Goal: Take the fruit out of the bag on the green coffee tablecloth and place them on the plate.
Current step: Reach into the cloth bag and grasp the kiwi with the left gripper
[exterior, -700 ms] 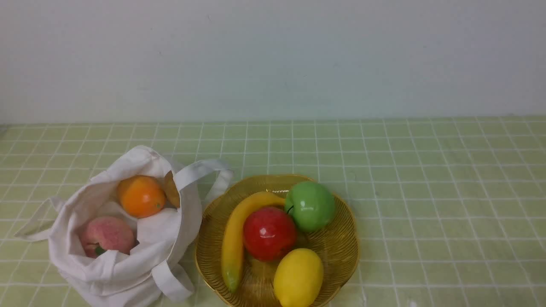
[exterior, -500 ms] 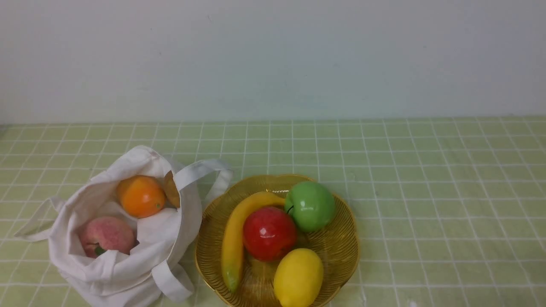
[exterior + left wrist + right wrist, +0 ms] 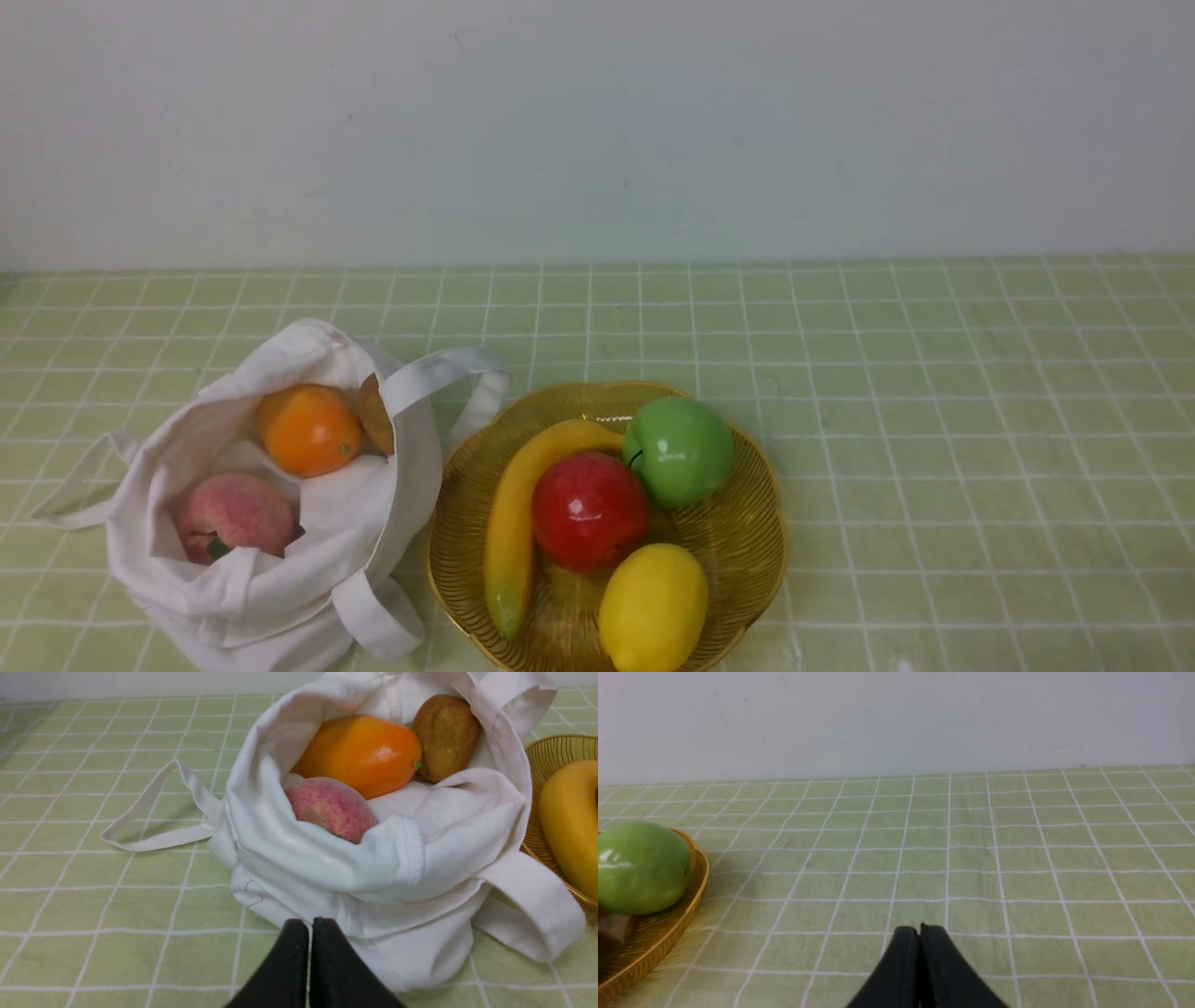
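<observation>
A white cloth bag (image 3: 280,569) (image 3: 355,872) lies open on the green coffee tablecloth (image 3: 934,420), left of the plate (image 3: 747,541). Inside it are an orange fruit (image 3: 308,429) (image 3: 359,753), a pink peach (image 3: 235,516) (image 3: 331,807) and a brownish pear-like fruit (image 3: 375,415) (image 3: 446,735). In the left wrist view my left gripper (image 3: 310,924) is shut and empty, just in front of the bag's near side. My right gripper (image 3: 920,930) is shut and empty over bare cloth, right of the plate (image 3: 654,938). Neither arm shows in the front view.
The golden ribbed plate holds a banana (image 3: 513,523), a red apple (image 3: 590,511), a green apple (image 3: 680,451) (image 3: 640,868) and a lemon (image 3: 653,607). The bag's strap handles (image 3: 443,373) (image 3: 154,835) trail on the cloth. A pale wall (image 3: 597,131) stands behind the table.
</observation>
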`<state>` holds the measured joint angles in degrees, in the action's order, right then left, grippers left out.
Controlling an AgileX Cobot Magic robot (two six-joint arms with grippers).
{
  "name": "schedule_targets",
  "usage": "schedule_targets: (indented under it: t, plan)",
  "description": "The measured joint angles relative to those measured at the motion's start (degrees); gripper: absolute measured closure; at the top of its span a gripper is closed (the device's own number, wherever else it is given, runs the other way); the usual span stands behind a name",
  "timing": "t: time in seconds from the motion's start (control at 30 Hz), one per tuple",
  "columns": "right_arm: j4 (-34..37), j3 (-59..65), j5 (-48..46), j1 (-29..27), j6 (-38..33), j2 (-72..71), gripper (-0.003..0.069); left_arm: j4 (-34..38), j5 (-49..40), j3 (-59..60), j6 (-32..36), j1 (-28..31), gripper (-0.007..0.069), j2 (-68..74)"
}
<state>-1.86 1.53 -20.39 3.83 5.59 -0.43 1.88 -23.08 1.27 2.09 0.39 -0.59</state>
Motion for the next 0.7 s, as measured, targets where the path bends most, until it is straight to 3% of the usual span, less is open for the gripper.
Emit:
schedule_targets:
  t: [0.5, 0.7]
  plan:
    - [0.00, 0.00, 0.00, 0.00, 0.25, 0.00, 0.0674, 0.10, 0.00, 0.00, 0.00, 0.00, 0.0632, 0.00]
    - [0.00, 0.00, 0.00, 0.00, 0.25, 0.00, 0.0674, 4.18, 0.04, 0.00, 0.00, 0.00, 0.0632, 0.00]
